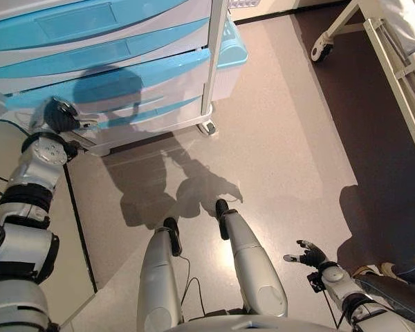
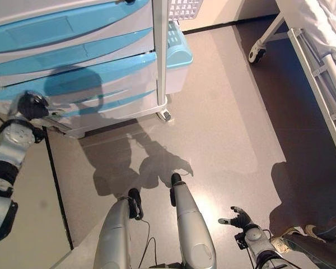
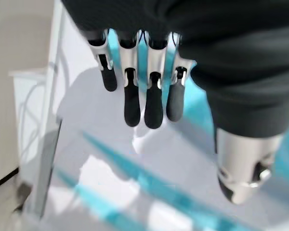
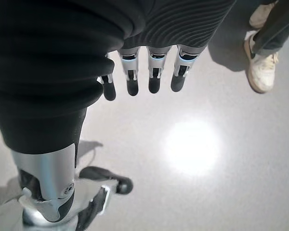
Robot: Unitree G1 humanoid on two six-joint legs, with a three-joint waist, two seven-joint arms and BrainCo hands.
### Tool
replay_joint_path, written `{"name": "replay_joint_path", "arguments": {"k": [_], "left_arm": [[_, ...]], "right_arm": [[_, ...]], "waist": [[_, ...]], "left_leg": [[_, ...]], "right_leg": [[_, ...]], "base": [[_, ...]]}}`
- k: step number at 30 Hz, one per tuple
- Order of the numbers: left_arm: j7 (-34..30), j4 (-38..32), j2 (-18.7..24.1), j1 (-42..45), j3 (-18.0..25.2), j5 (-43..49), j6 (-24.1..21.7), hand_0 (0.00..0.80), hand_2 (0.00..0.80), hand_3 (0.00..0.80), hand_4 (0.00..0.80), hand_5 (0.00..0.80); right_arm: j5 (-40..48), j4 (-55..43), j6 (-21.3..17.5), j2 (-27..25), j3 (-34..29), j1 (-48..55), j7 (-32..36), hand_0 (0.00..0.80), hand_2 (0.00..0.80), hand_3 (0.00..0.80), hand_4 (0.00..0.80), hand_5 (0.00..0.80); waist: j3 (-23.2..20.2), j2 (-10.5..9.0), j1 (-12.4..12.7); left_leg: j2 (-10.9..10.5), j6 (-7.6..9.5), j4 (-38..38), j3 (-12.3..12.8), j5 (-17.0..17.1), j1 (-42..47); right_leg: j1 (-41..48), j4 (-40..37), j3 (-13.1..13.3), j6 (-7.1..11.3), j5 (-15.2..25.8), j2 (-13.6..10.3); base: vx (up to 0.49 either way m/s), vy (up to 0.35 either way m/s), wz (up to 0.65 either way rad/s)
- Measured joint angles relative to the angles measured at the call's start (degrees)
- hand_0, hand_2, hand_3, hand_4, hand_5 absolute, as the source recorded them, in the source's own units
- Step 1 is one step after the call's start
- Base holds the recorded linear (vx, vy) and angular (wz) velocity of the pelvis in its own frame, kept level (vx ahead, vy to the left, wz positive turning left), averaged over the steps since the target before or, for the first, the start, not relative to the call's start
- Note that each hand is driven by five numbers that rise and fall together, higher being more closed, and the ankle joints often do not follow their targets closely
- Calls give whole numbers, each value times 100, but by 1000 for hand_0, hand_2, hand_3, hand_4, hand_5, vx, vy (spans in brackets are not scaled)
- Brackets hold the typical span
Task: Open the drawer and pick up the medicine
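The left hand (image 1: 61,115) is raised against the lower front of a wheeled drawer cart (image 1: 124,62) with white fronts and light blue handle strips. In its wrist view the fingers (image 3: 132,96) hang straight and close together, side by side, holding nothing — the thumb (image 3: 238,168) stands apart from them. Just past the fingertips lies the white face of a low drawer (image 3: 135,159) crossed by a blue handle strip (image 3: 178,192); whether the fingertips touch the drawer front cannot be told. One drawer seen from the head views sits partly open, and no medicine shows in any view, so its place cannot be told.

The right hand (image 1: 308,256) hangs low at the robot's side, well apart from the cart, over the grey floor (image 1: 277,138). Its fingers (image 4: 154,79) are straight and slightly spread, with nothing between them and the thumb (image 4: 53,192).

Beyond the left hand, on the cart's side, a light blue bin (image 1: 229,55) is attached. Off to the right hand's far side stands a bed frame (image 1: 394,76) on a castor (image 1: 321,48) — and close beside the right hand a person's white shoe (image 4: 261,65) and dark trouser leg (image 4: 279,24) show.
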Motion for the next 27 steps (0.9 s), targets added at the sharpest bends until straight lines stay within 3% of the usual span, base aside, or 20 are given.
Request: {"name": "replay_joint_path", "arguments": {"k": [7, 12, 20, 26, 27], "left_arm": [[433, -2, 10, -154, 151, -78, 0, 0, 0, 0, 0, 0], [593, -3, 6, -155, 153, -284, -1, 0, 0, 0, 0, 0], [569, -33, 1, -152, 133, -280, -7, 0, 0, 0, 0, 0], [437, -979, -132, 477, 252, -278, -111, 0, 0, 0, 0, 0], [438, -1587, -287, 950, 700, -281, -150, 0, 0, 0, 0, 0]], "right_arm": [[-3, -37, -17, 29, 46, 2, -60, 0, 0, 0, 0, 0], [-6, -104, -43, 32, 149, 7, -122, 0, 0, 0, 0, 0], [-6, -127, -61, 34, 173, 10, -126, 0, 0, 0, 0, 0], [-4, -127, -71, 32, 150, 39, -174, 0, 0, 0, 0, 0], [-3, -133, -73, 32, 97, 48, -195, 0, 0, 0, 0, 0]], "waist": [[-42, -65, 1], [-144, -214, 2], [-160, -199, 25], [-117, -53, 201], [-88, -4, 200]], "left_leg": [[-4, 11, -2, 2, -4, 4], [18, 14, -15, 5, -2, 3], [-55, 49, -191, -15, 65, -10], [-185, 18, -530, -275, 309, 17], [-244, 0, -627, -370, 359, 88]], "right_leg": [[24, -52, 1, 14, 24, 3], [27, -69, 2, 19, 29, -2], [24, -181, -25, 26, 76, -88], [167, -379, -292, -4, 118, -232], [262, -454, -372, -9, 122, -281]], "base": [[0, 0, 0], [0, 0, 0], [-10, -25, 5], [-35, -90, 26], [-42, -91, 37]]}}
